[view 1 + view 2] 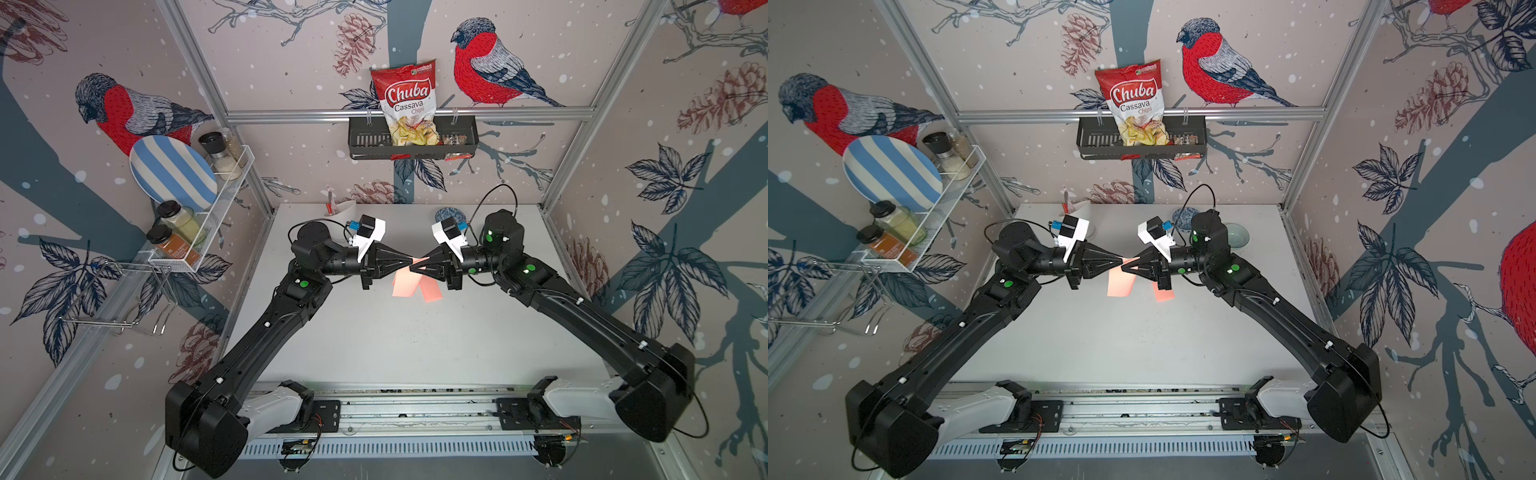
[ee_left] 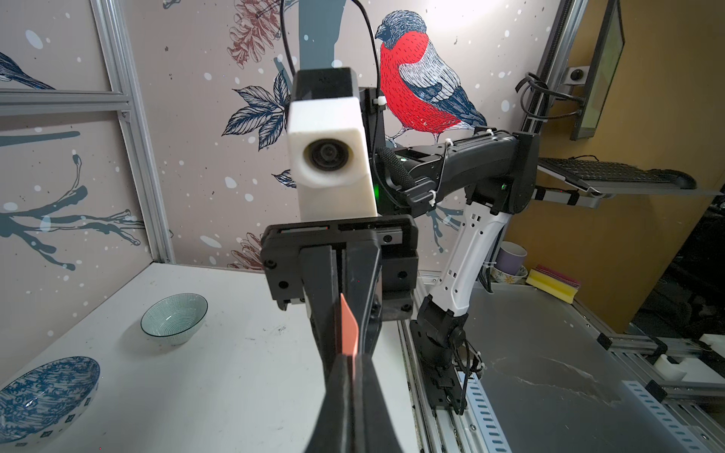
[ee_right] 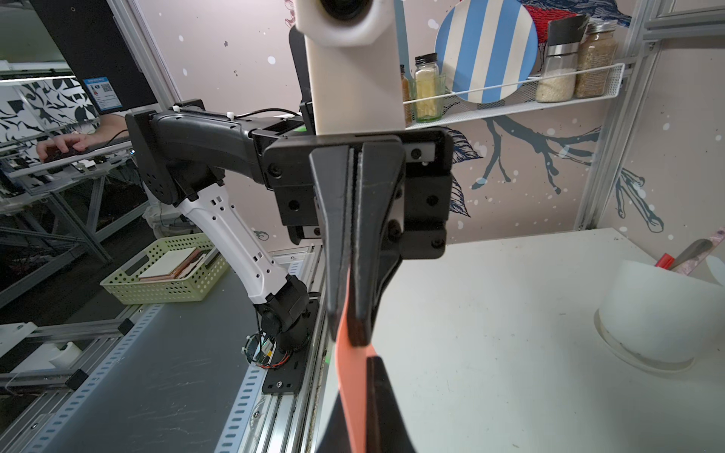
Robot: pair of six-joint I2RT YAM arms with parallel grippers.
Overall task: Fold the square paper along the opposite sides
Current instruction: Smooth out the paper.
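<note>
End effectors point(image 1: 409, 260) point(image 1: 415, 267) on paper point(image 1: 404, 286) (lengthwise downward)

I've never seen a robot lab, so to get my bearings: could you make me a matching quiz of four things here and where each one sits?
1. orange paper
2. chips bag
3. striped plate
4. green bowl

a. in the white wire rack
b. on the white table
c. clamped by left gripper and right gripper
d. in the black basket

Pairs: 1-c, 2-d, 3-a, 4-b.
</note>
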